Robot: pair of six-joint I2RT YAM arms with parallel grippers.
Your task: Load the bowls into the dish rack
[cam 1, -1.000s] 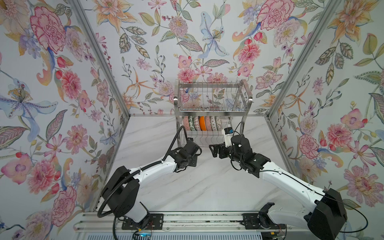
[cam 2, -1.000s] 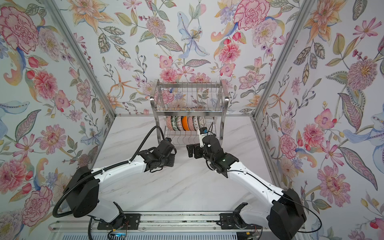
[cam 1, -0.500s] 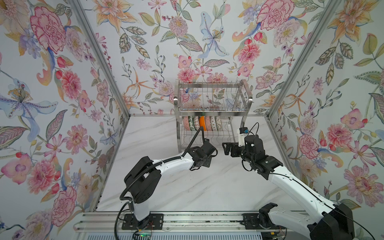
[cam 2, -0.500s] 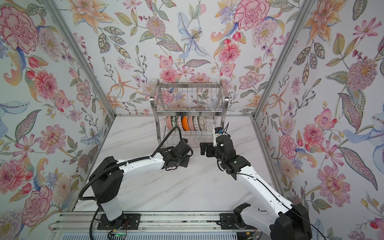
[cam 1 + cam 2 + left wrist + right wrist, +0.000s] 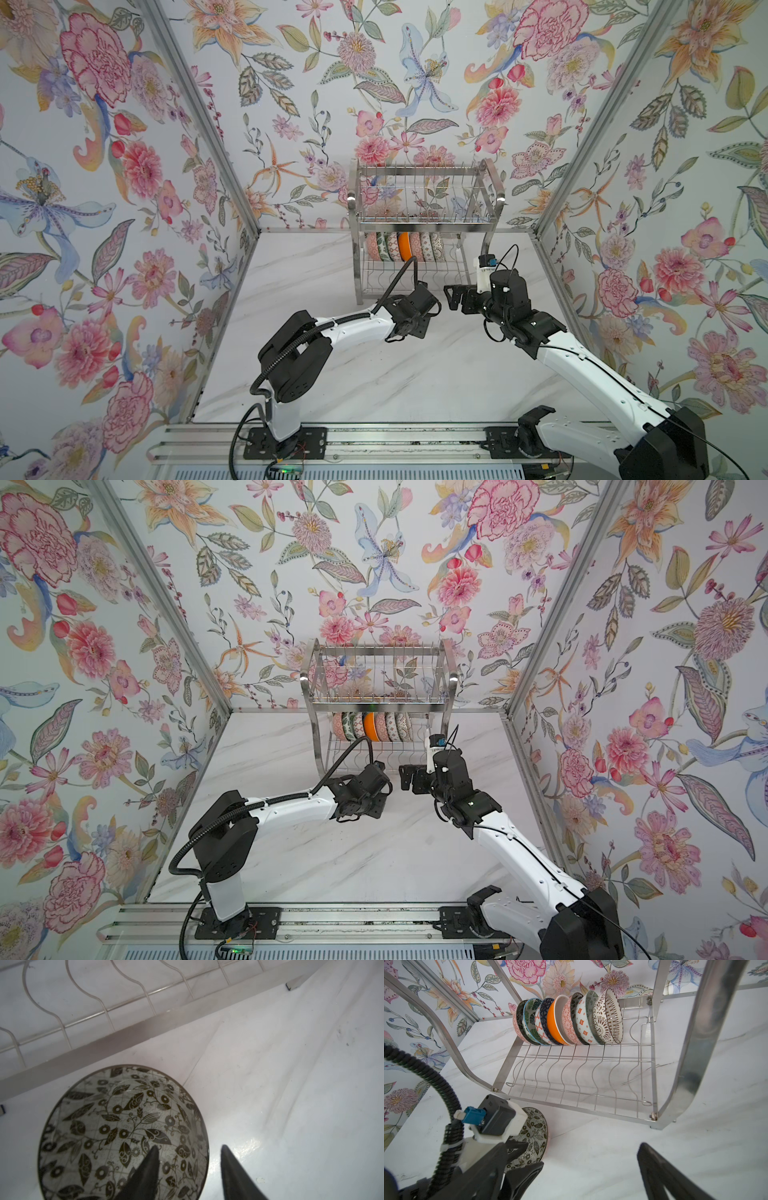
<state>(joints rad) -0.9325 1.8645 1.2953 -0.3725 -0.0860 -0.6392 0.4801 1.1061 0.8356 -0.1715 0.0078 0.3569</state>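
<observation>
Floral bowl (image 5: 124,1126): mouth up on the table (image 5: 291,1084), just before the dish rack (image 5: 591,1108) front rail.
Left gripper (image 5: 189,1146): fingers parted astride its rim, gripping nothing.
Right gripper (image 5: 591,1154): wide, empty.
Racked bowls (image 5: 566,1020): seven on edge, lower tier's back.
Risk: a thin rim pinch could slip and drop the bowl, or a low lift could clip the rail.

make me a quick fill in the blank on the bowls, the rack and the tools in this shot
1. The row of patterned ceramic bowls stands on edge in the ___ tier of the shiny steel wire dish rack.
2. The one unpatterned bowl in that row is ___ on the outside.
3. The black-and-white floral bowl rests on the white marble ___, in front of the rack.
4. The right tool is ___ and holds nothing.
Missing words: lower; orange; table; open.
</observation>
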